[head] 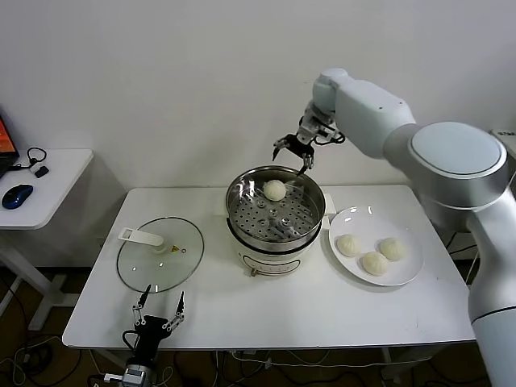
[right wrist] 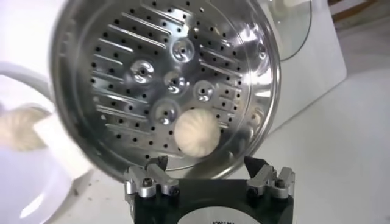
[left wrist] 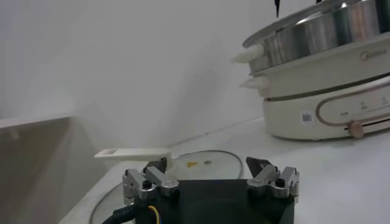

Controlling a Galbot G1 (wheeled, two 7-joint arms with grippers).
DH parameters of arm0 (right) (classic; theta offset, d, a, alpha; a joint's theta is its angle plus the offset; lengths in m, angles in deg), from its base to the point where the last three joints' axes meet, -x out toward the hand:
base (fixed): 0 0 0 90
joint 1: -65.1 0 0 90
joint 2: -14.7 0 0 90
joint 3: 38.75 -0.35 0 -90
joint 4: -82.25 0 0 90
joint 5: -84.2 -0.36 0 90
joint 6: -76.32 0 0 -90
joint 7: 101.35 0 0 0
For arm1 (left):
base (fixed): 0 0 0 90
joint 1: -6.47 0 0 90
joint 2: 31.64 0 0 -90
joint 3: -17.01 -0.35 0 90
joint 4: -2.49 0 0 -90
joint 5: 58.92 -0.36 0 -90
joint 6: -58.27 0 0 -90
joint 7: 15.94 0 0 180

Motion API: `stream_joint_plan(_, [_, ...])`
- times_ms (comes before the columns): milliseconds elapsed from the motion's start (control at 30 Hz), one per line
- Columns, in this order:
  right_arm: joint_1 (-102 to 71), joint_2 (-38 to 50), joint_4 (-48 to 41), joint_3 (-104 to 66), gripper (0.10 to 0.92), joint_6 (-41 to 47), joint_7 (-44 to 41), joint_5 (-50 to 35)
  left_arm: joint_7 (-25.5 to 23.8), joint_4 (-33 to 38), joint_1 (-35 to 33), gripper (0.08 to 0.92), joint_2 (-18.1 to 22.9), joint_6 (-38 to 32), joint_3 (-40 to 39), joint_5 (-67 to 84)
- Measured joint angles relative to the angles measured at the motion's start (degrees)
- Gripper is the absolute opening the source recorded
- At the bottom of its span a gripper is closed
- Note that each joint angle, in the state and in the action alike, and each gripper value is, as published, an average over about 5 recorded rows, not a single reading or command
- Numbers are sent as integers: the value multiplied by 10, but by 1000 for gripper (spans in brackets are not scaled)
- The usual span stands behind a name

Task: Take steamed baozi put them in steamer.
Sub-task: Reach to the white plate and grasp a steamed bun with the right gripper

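Near the middle of the white table stands the steamer, with one steamed baozi lying on its perforated floor toward the far side. Over the steamer's far rim my right gripper hangs with fingers spread, holding nothing. Toward the table's right edge, a white plate carries three more baozi. At the near left edge, by the glass lid, my left gripper waits, also spread.
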Motion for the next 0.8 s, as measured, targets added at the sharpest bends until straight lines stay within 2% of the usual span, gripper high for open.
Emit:
stream_joint_plan(300, [60, 80, 102, 102, 823, 2, 19, -80, 0, 1, 1, 823, 0, 2, -1, 2])
stream_joint_plan(433, [83, 113, 157, 135, 823, 34, 24, -104, 0, 1, 2, 823, 0, 3, 0, 3])
stream_joint_plan(567, [97, 144, 211, 155, 823, 117, 32, -120, 0, 2, 2, 823, 0, 4, 1, 4])
stream_joint_plan(800, [103, 194, 287, 174, 823, 330, 51, -126, 0, 1, 1, 823, 0, 4, 3, 4])
